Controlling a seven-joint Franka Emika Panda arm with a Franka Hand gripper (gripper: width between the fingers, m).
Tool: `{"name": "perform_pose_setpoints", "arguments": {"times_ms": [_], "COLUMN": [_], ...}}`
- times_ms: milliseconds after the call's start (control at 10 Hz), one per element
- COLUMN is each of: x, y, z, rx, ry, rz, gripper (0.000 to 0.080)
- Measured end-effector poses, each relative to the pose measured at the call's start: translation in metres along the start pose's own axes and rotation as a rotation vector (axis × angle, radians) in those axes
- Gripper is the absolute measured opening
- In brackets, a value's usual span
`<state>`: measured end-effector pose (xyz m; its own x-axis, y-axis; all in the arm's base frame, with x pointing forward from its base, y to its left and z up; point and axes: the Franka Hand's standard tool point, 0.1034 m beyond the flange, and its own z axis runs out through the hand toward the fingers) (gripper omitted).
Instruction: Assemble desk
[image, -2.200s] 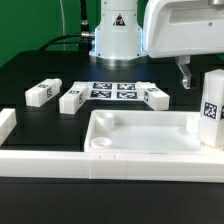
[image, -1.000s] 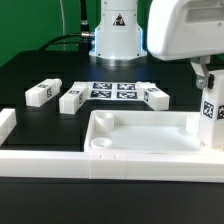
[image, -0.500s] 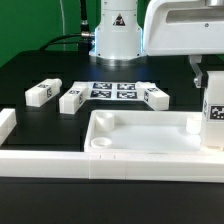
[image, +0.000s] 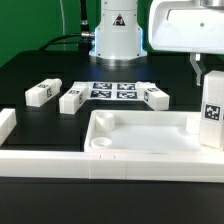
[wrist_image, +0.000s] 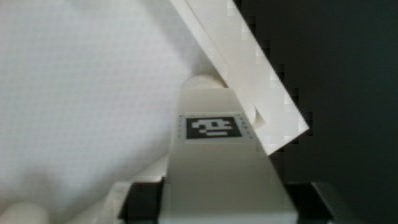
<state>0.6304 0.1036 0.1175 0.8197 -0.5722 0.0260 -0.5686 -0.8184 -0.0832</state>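
One leg (image: 212, 112) stands upright at the corner of the tabletop (image: 140, 128) on the exterior view's right. The gripper (image: 205, 73) is on the upper end of this leg. In the wrist view the leg (wrist_image: 217, 150) reaches from between the two dark fingers (wrist_image: 139, 200) toward the tabletop (wrist_image: 89, 90), and the black-and-white tag on it faces the camera. Both fingers lie against the sides of the leg, so they are closed on it at a narrow width and hold it. The far end of the leg meets the raised rim at the corner. I cannot tell if it is already seated there or only touches.

The tabletop lies flat with its hollow side up, just behind the low white wall (image: 60, 160) that runs along the front of the black table (image: 30, 70). A round hollow shows in its front corner on the exterior view's left.

Three other legs lie on their sides on the table behind the tabletop, well apart from the gripper. Two of them (image: 40, 92) (image: 72, 98) are near each other on the exterior view's left of the marker board (image: 112, 90). The third (image: 155, 96) is just beside the board on the exterior view's right. The white base of the arm (image: 117, 35) stands behind the board.
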Motion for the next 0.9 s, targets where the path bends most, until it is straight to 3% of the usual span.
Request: {"name": "perform_pose_setpoints", "arguments": {"times_ms": [100, 200, 300, 400, 900], "x": [0.0004, 0.0017, 0.0016, 0.0011, 0.0014], "y": [0.0002, 0.0013, 0.0013, 0.0008, -0.0077], "z": [-0.0001, -0.0004, -0.0003, -0.0003, -0.0031], "rx": [0.0, 0.0, -0.001, -0.003, -0.017], "ry": [0.0, 0.001, 0.002, 0.003, 0.014], "rz": [-0.043, -0.092, -0.155, -0.244, -0.819], "gripper": [0.0291, 0.0516, 0.0516, 0.062, 0.0649]}}
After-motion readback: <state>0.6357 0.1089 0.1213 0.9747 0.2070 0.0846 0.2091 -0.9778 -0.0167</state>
